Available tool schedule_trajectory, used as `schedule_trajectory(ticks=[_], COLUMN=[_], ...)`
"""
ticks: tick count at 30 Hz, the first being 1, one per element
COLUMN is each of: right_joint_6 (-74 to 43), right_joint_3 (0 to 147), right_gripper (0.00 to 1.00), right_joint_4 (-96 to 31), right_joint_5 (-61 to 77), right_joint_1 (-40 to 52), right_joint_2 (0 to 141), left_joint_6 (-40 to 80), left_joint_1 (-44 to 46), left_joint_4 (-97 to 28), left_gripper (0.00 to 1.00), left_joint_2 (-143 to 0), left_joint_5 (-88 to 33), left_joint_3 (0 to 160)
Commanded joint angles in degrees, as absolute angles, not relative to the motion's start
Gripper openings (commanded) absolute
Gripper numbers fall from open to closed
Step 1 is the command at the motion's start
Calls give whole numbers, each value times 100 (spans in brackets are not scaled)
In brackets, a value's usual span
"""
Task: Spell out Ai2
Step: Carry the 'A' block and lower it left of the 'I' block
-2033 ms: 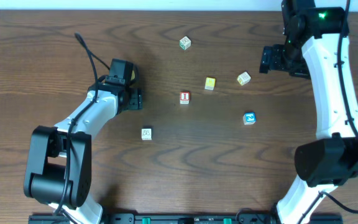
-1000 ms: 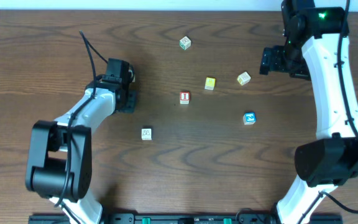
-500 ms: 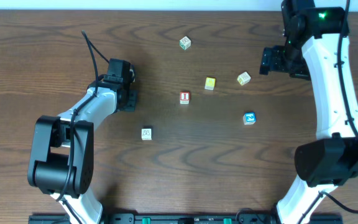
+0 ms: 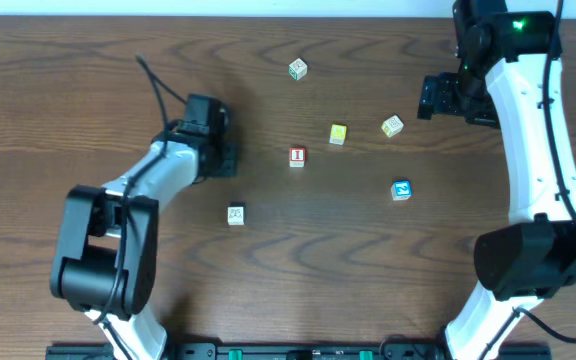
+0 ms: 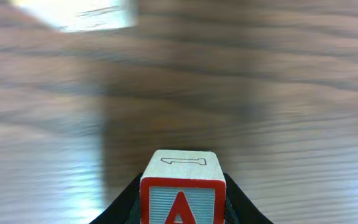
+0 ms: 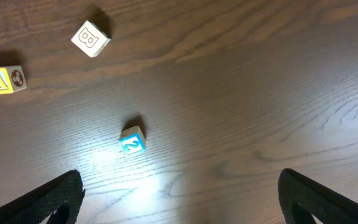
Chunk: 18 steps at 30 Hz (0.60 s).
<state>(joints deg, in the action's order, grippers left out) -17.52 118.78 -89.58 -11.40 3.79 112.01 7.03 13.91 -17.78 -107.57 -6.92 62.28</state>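
Pinching the A block (image 5: 179,198) in the left hand (image 4: 226,160), left of the I block (image 4: 296,156) across open counter (image 4: 260,120). Holding the right hand (image 6: 179,186) spread, well right of that I block.

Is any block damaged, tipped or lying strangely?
Nothing looks damaged. The B block and the 2 block merely sit turned at different angles. The left gripper holds the A block squarely.

**Three cameras, three heights**

Overhead looks straight down on the wooden table (image 4: 268,290). The left wrist camera sits low, almost against a red A block (image 5: 180,193), facing mostly down at the surface. The right wrist camera hangs high, facing down; it shares the blue 2 block (image 6: 132,139) with overhead.
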Motion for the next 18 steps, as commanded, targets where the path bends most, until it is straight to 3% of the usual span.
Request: schedule_trajectory(ticks=[1,18], right_joint_6=[-1710,-1710], right_joint_3=[11922,11922], right_gripper=[99,99], right_joint_4=[-8956,-8962], right_joint_5=[-1203,-1203], right_joint_1=[340,340], right_joint_2=[11135,11137], left_joint_6=[947,1138], left_joint_1=[1811,2351], left_joint_4=[-1656,-1629], left_gripper=[26,25], left_joint_2=[-10847,-10906], left_joint_5=[-561,-237], left_joint_3=[6294,7037])
